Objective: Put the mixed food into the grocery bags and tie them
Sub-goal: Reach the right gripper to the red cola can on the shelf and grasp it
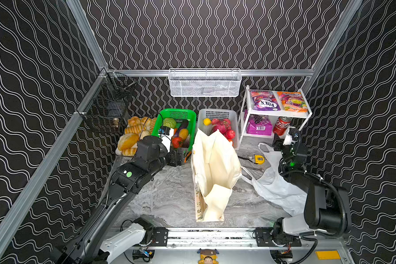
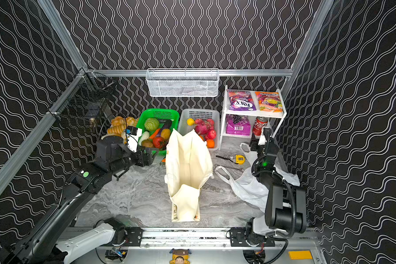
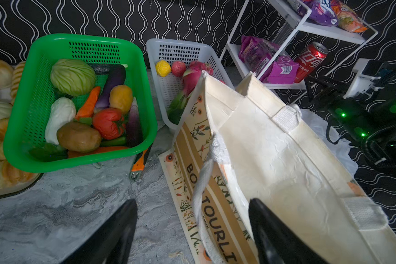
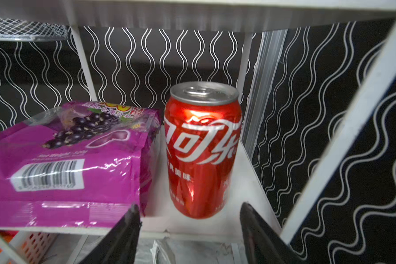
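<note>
On the left, the green basket [image 3: 82,37] keeps the toy vegetables together: cabbage [image 3: 72,76], tomato [image 3: 109,123] and potato [image 3: 78,137], none packed yet. Just beside it the left gripper [image 3: 192,202] hangs with its jaws spread, clasping nothing. In its wrist view the tote bag's [image 1: 215,164] near wall and strap sit between them, I'd guess so it can prop the mouth wide for loading. The tote stands upright mid-table [image 1: 169,201], gaping, and what shows of its inside is bare. To its right the plastic bag [image 1: 274,185] lies crumpled and untied. Far right, the right gripper [image 4: 189,205] faces the rack's [image 1: 281,113] lower shelf, jaws apart and lined up on the upright soda can [image 4: 201,148] beside a purple packet [image 4: 66,164]. It grips nothing yet, and picking up the can looks like the next move.
</note>
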